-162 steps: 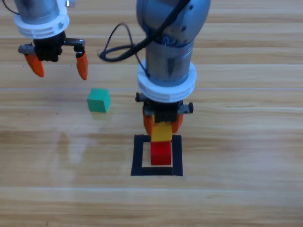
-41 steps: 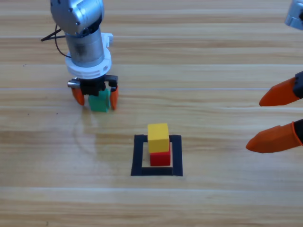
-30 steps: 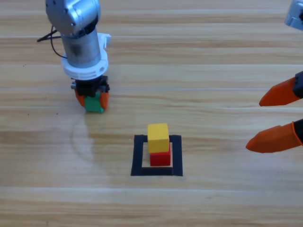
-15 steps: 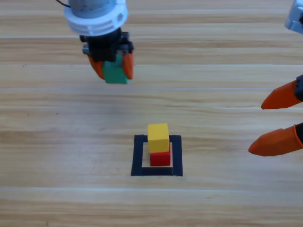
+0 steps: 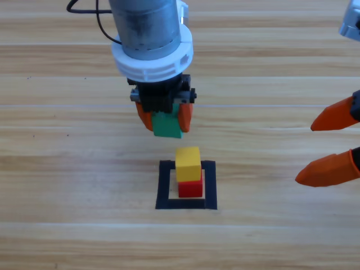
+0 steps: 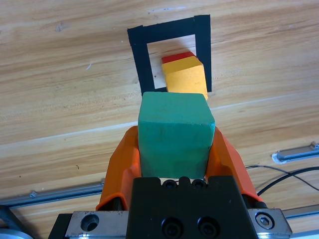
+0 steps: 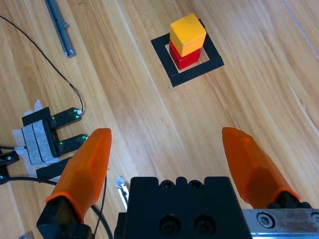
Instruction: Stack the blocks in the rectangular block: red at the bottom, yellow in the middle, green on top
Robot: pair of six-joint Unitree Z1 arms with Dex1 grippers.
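Green cube (image 5: 167,126) clamped in left gripper (image 5: 165,119) jaws near yellow-on-red stack; right gripper (image 5: 332,147) jaws spread wide.

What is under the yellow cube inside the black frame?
The red cube lies under the yellow cube, inside the black frame. Only its front and side edges show; its top face is covered. Nothing is on the yellow cube yet.

The small matte yellow cube (image 5: 188,163) sits on the small matte red cube (image 5: 191,188), both inside the flat black tape square outline (image 5: 164,186). Just behind and left of this stack, above the table, the left orange-jawed gripper (image 5: 165,118) clamps the small matte teal-green cube (image 5: 167,125). The right orange-jawed gripper (image 5: 333,145) waits spread at the right edge, well apart from the outline
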